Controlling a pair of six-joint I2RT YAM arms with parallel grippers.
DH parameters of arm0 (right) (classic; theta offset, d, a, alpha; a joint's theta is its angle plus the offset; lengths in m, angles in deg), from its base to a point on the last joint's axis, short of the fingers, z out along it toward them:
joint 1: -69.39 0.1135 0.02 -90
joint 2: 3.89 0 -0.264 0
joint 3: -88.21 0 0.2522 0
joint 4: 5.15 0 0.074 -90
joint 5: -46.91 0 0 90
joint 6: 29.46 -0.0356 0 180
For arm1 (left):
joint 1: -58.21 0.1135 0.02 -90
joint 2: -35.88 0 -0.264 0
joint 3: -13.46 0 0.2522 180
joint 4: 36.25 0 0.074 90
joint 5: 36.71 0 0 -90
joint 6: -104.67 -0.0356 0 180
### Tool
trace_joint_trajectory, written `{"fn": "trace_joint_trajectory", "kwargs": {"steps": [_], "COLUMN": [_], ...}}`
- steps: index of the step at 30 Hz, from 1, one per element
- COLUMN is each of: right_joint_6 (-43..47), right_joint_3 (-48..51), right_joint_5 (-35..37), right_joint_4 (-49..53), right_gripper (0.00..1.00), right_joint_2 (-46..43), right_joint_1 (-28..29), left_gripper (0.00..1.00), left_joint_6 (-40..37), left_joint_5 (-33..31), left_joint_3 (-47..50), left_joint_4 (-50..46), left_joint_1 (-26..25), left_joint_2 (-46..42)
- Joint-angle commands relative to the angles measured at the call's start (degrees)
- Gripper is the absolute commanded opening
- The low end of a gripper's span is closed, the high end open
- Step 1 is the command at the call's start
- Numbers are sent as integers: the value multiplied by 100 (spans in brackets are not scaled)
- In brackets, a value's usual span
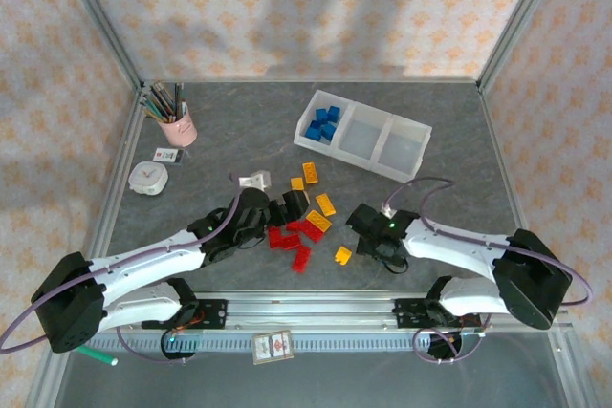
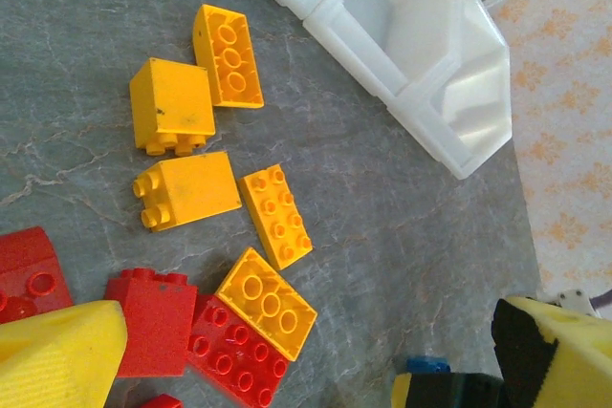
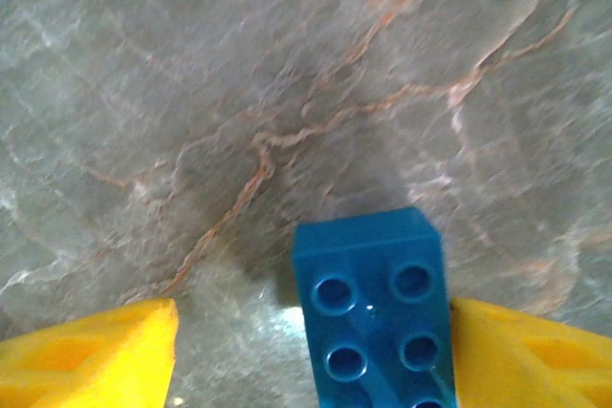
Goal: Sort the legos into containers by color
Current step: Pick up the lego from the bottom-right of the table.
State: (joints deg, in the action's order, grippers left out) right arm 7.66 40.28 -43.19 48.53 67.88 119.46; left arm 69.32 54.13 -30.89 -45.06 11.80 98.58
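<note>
Top external view: white tray (image 1: 417, 128) lies at 1 o'clock on the grey table (image 1: 239, 131), slanting from 10 to 4 o'clock. Its 10 o'clock compartment holds a cluster of blue bricks (image 1: 322, 124). The middle and 4 o'clock compartments show bare white floors.

Loose bricks sit near table centre toward 6 o'clock. Yellow bricks (image 1: 325, 204) are strung out on the tray side and red bricks (image 1: 296, 236) are bunched just beside the left gripper (image 1: 287, 207). One yellow piece lies apart at 5 o'clock, beside the right gripper (image 1: 368, 226).

Open slate runs between the pile and the tray. Metal frame rail (image 1: 115, 179) bounds the 9 o'clock side, with the pink pencil cup (image 1: 178, 126) and white timer (image 1: 148, 179) close to it.

Left wrist view: the left gripper (image 2: 311, 332) is spread wide and grips nothing. Red and yellow bricks lie on the table between and ahead of its fingers (image 2: 57, 355). Several yellow ones are flipped with their undersides up, which the overhead view is too coarse to show. The tray's end compartment is at 1 o'clock.

Right wrist view: the right gripper (image 3: 314, 332) is spread. A blue brick (image 3: 373, 312) rests against its 3 o'clock finger, with a clear gap to the 9 o'clock finger. From overhead that brick is hidden beneath the gripper.
</note>
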Motion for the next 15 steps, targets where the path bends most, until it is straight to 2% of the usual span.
{"fn": "trace_joint_trajectory", "kwargs": {"steps": [1, 15], "right_joint_6": [-310, -58], "right_joint_3": [-9, -105], "right_joint_5": [-26, 502], "right_joint_4": [-161, -204], "right_gripper": [67, 45], "right_joint_2": [74, 318], "right_joint_1": [129, 190], "left_gripper": [99, 99], "left_joint_6": [98, 76], "left_joint_5": [-222, -286], "left_joint_3": [123, 44], "left_joint_4": [94, 14], "left_joint_1": [-35, -41], "left_joint_2": [-135, -87]}}
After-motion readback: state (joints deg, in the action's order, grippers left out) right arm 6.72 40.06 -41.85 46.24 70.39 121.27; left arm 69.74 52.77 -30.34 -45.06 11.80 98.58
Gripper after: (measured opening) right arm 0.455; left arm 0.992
